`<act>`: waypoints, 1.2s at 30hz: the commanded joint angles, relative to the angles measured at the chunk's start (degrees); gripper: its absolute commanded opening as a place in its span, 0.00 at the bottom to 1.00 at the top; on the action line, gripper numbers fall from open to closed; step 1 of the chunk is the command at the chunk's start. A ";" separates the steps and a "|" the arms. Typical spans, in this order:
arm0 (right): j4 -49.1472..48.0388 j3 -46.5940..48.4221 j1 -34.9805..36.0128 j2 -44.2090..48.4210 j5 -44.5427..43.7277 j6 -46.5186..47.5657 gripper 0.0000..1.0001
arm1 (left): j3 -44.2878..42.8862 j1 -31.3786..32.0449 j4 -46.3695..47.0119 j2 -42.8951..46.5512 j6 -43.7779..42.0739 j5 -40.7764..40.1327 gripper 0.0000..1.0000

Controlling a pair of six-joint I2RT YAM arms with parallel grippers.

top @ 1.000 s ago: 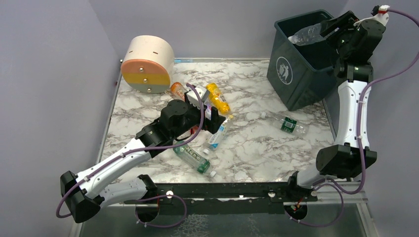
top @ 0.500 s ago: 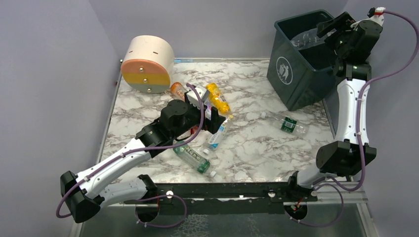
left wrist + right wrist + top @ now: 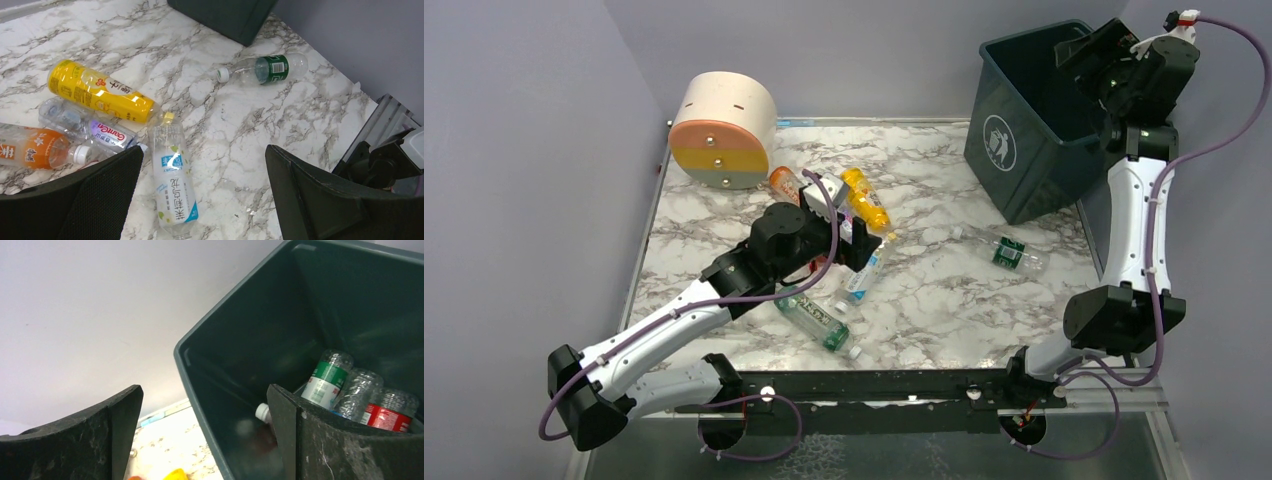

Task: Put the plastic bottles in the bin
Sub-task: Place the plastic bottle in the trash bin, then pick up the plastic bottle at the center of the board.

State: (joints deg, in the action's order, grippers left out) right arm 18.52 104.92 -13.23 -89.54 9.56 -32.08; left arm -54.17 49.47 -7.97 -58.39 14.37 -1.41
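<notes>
The dark teal bin [image 3: 999, 110] stands at the back right. My right gripper [image 3: 1089, 52] hangs open over its rim with nothing between the jaws. Inside the bin [image 3: 260, 340] lie a green-labelled bottle [image 3: 327, 377], a clear one [image 3: 357, 390] and a red-labelled one [image 3: 390, 412]. My left gripper [image 3: 856, 245] is open well above the table [image 3: 924, 180]. Well below its empty jaws [image 3: 204, 155] lies a clear bottle with a blue-white label [image 3: 172, 180]. Beside it are a yellow bottle [image 3: 100, 92], a purple-labelled one [image 3: 92, 127] and an orange one [image 3: 30, 150]. A green-labelled bottle [image 3: 1009, 250] lies near the bin.
A cream cylinder with an orange and green face [image 3: 724, 130] lies at the back left. Another greenish bottle [image 3: 819, 320] lies near the front under the left arm. Purple walls close in the table, and a black rail [image 3: 904, 385] runs along its near edge.
My right gripper has opened above the bin and the clear bottle it held has dropped inside. The left arm has not moved.
</notes>
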 commanded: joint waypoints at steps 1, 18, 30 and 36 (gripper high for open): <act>1.92 3.24 -0.21 1.47 7.99 -0.65 0.97 | 1.80 -0.21 3.13 -1.23 1.12 2.52 0.99; 3.53 -17.46 -0.21 19.87 18.63 1.48 0.99 | 6.37 -0.25 15.64 -10.35 2.20 9.86 0.99; 4.77 -32.20 -0.21 32.94 17.72 -0.35 1.00 | -3.73 0.17 24.09 -31.03 0.26 15.06 0.99; 5.72 -34.90 -0.21 36.37 17.68 -1.29 1.00 | -10.64 1.04 26.60 -41.63 -2.41 17.11 0.99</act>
State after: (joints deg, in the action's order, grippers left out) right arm 23.31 71.11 -13.23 -55.31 26.46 -32.38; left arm -60.18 49.74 14.11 -94.89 14.59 12.21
